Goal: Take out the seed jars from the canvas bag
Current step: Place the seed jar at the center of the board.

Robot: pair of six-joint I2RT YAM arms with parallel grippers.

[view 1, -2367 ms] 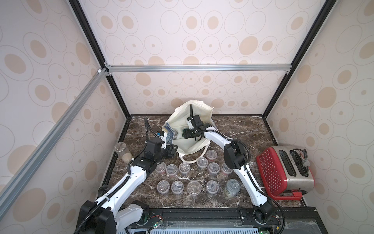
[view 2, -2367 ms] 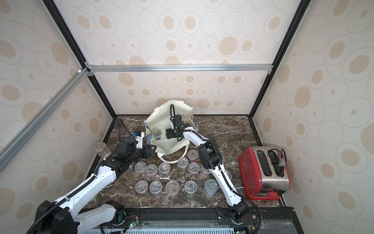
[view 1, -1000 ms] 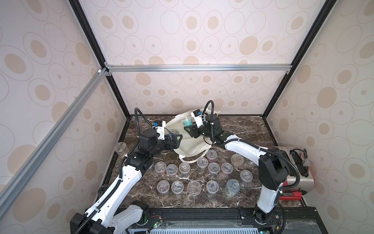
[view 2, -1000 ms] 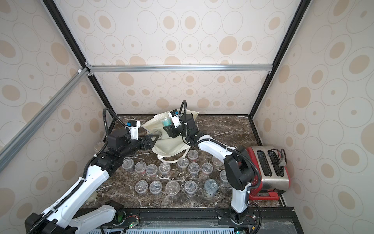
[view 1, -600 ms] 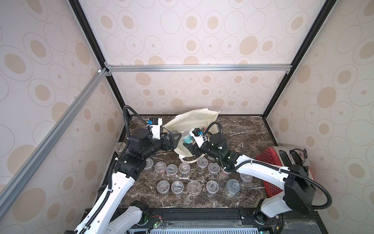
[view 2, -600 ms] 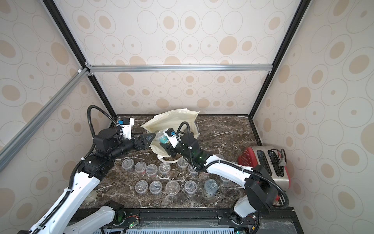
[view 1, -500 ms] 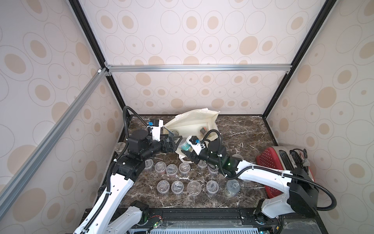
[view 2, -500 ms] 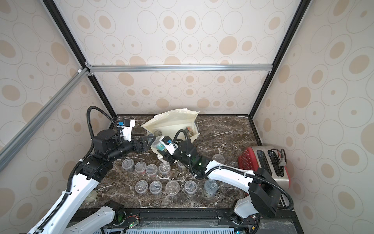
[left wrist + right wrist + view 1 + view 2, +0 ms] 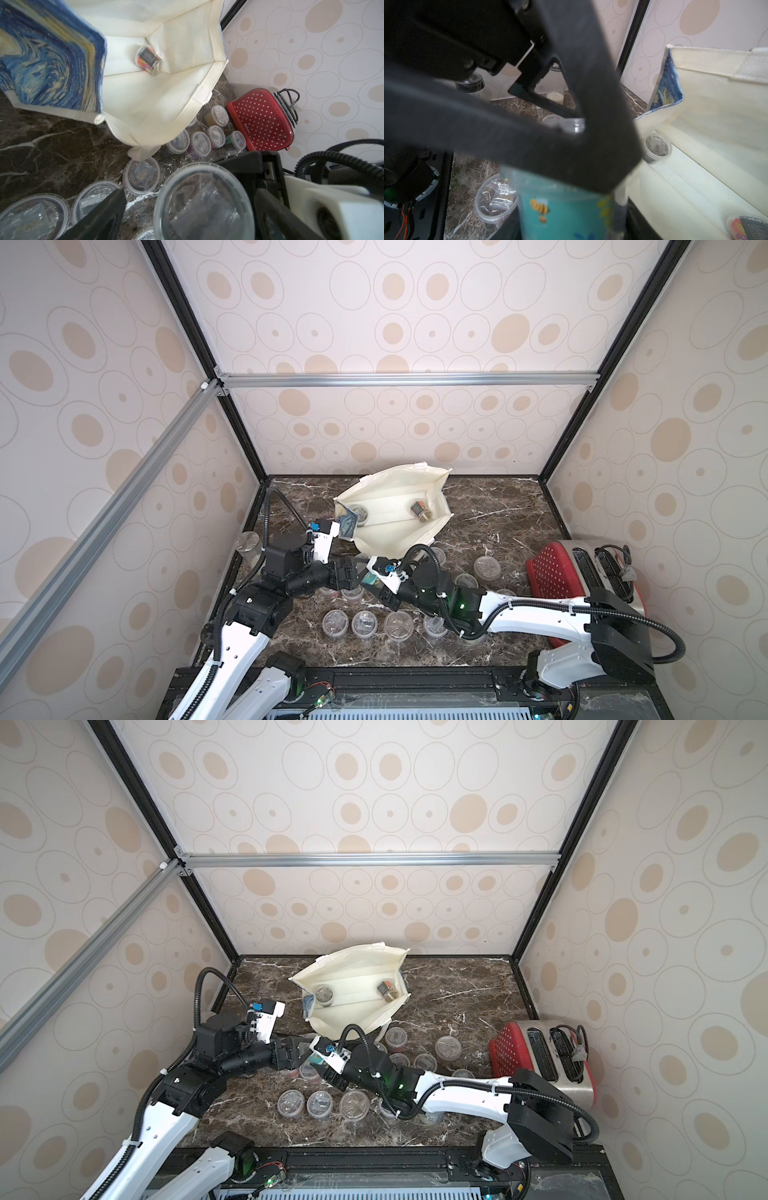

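Since half a second back, the right pincer [image 9: 376, 587] has carried the teal-labelled jar [image 9: 367, 579] away from the mouth of the canvas bag [image 9: 399, 539] and down toward 6 o'clock. The left pincer [image 9: 353, 575] has dropped from the bag's rim to meet it above the set-out seed jars [image 9: 363, 622]. The right pincer is clenched on the teal-labelled jar. The left pincer gapes wide and grips nothing: in the left wrist view one finger [image 9: 99, 218] stands clear of the jar's lid.

The bag lies open at 12 o'clock on the counter [image 9: 498, 522] with two jars not yet taken out. An upright jar [image 9: 360, 514] sits at its 9 o'clock end and a red-labelled jar [image 9: 420, 510] lies on its side at its 3 o'clock end. The others stand in rows from the centre toward 6 o'clock, short of the red toaster [image 9: 552, 572] at 3 o'clock.

The step in hand looks like a hand-over or a set-down; I cannot tell which. For a hand-over, the left fingers should close on the wall below the lid and seat well before the right lets go. For a set-down, choose a bare patch, lower the jar upright until it rests, then release and lift straight up so no neighbour is knocked. The two pincers are crowded close together, so slow moves suit
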